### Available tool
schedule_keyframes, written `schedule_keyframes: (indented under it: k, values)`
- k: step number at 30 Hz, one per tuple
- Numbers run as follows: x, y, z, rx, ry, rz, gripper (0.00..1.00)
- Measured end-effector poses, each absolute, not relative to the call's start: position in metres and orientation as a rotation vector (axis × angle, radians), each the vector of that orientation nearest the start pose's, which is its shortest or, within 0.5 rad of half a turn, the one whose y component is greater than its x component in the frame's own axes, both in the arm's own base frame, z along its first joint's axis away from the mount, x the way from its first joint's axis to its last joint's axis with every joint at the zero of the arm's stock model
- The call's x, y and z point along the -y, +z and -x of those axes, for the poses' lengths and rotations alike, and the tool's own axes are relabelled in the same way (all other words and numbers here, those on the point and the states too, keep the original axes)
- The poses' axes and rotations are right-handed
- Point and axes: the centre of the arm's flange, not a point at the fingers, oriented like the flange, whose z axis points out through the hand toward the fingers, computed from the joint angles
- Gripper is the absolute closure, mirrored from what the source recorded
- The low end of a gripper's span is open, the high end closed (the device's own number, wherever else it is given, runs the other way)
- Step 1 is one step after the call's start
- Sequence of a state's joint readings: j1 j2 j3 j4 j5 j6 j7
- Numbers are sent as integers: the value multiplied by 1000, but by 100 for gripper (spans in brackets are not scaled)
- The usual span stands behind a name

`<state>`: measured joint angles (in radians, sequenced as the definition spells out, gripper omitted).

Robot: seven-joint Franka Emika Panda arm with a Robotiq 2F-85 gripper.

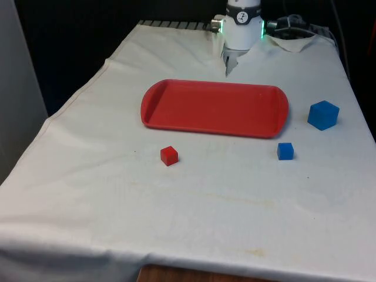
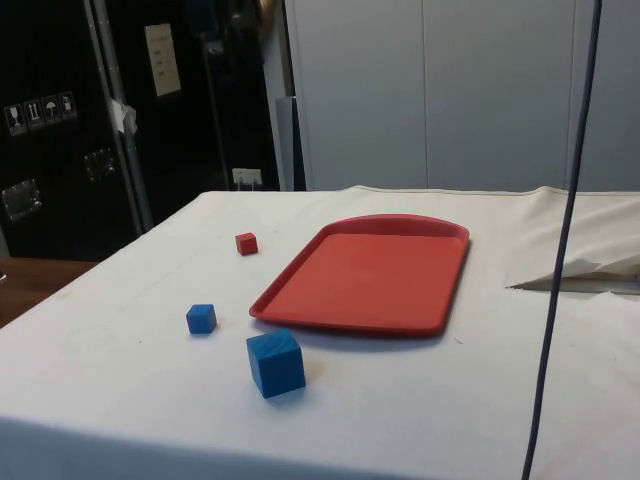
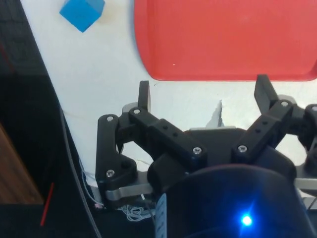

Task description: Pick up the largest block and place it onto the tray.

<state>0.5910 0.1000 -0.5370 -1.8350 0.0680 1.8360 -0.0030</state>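
The largest block, a blue cube (image 1: pixel 323 114) (image 2: pixel 275 363) (image 3: pixel 82 12), rests on the white cloth just off the short end of the tray at the front view's right. The red tray (image 1: pixel 214 108) (image 2: pixel 370 270) (image 3: pixel 223 39) lies in the middle of the table with nothing on it. My gripper (image 1: pixel 229 63) (image 3: pixel 203 88) hangs at the table's far end, just behind the tray's far long edge and well away from the big cube. Its fingers (image 3: pixel 143 94) stand open with only cloth between them.
A small blue cube (image 1: pixel 285 151) (image 2: pixel 201 318) sits in front of the tray near the big one. A small red cube (image 1: pixel 169 155) (image 2: pixel 246 243) lies towards the front view's left. Rumpled cloth (image 1: pixel 294 42) (image 2: pixel 580 275) lies by the robot's base, and a dark cable (image 2: pixel 555 250) hangs there.
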Motion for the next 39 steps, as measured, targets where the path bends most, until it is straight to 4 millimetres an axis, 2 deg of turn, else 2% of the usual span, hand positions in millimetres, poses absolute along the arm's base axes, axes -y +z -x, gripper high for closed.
schedule_keyframes:
  k: [20,39]
  values:
    - [-108,451,-572,53,162,3141,0]
    - [-170,397,-554,69,119,3146,0]
